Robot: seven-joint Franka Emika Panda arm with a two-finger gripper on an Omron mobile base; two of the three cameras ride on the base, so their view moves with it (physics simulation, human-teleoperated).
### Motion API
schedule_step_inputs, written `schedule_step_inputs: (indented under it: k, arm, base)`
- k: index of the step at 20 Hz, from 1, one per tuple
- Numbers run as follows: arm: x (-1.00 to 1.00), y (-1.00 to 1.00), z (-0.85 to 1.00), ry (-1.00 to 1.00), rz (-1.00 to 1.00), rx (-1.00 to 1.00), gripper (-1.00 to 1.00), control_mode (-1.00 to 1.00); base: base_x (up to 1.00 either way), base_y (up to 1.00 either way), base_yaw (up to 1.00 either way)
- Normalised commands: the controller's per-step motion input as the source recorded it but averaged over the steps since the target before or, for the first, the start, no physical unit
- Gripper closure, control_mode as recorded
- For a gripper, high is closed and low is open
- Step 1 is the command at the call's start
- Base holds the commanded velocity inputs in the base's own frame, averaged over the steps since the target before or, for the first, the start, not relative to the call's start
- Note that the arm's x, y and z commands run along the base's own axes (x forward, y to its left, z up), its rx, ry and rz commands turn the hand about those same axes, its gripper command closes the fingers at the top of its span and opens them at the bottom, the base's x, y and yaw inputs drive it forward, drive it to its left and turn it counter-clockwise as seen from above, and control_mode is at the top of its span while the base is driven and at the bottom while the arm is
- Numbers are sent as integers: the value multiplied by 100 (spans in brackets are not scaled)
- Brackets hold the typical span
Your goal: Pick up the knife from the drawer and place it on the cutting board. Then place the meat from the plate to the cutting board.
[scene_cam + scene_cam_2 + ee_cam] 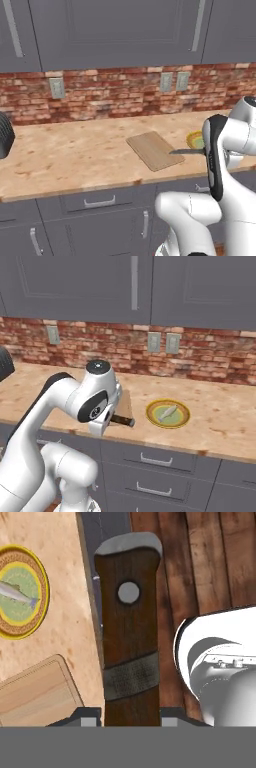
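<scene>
Knife (pixel 129 647) clamped in tool (pixel 131 714), arm bent above counter edge (pixel 100 187)

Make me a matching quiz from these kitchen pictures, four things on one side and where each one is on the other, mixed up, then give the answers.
Things:
1. knife
2. meat
3. cutting board
4. plate

Places:
A. lying on the yellow-rimmed plate
B. on the counter, to the right of the board in the right base view
C. clamped in the gripper, handle toward the hand camera
D. flat on the counter, nothing resting on it

Pairs: 1-C, 2-A, 3-D, 4-B
</scene>
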Motion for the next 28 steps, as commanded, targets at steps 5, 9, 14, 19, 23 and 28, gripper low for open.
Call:
schedule_step_inputs:
  k: [5, 9, 14, 19, 23, 28]
  arm:
    - [0, 0, 0, 0, 0, 0, 100, 100]
    - [0, 0, 0, 0, 0, 0, 100, 100]
    - [0, 0, 0, 0, 0, 0, 100, 100]
    - [0, 0, 0, 0, 0, 0, 100, 100]
    - [0, 0, 0, 0, 0, 0, 100, 100]
    - [0, 0, 0, 0, 0, 0, 100, 100]
  base:
    - [79, 15, -22]
    - [71, -14, -30]
    - [87, -3, -14]
    - [100, 6, 0]
    - [80, 0, 19]
    - [44, 0, 29]
